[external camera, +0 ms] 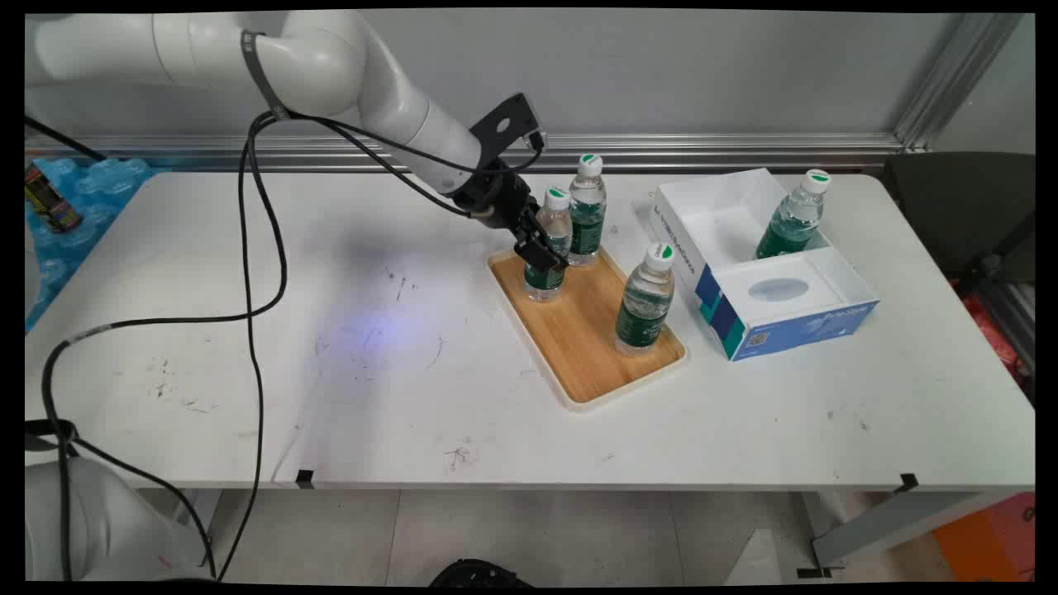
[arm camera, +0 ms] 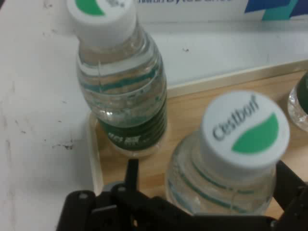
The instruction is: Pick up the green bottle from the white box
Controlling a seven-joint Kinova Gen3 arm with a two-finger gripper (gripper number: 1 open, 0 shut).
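A wooden tray (external camera: 588, 351) (arm camera: 192, 103) holds three water bottles with white caps and green labels. My gripper (external camera: 541, 253) (arm camera: 209, 180) is open and straddles the nearest-left bottle (external camera: 552, 225) (arm camera: 231, 178) at label height. One finger (arm camera: 131, 172) stands a little off the bottle's side, while the other finger (arm camera: 288, 185) is right against it. A second bottle (external camera: 588, 211) (arm camera: 122, 91) stands just behind, at the tray's far corner. The third bottle (external camera: 646, 299) (arm camera: 299, 98) stands on the tray's right side, apart from my gripper.
An open white-and-blue box (external camera: 777, 291) sits right of the tray with another bottle (external camera: 793, 216) in its back compartment. Black cables (external camera: 248, 248) hang over the table's left part. A can (external camera: 50, 202) lies on blue wrap beyond the left edge. A dark chair (external camera: 950, 215) stands at the right.
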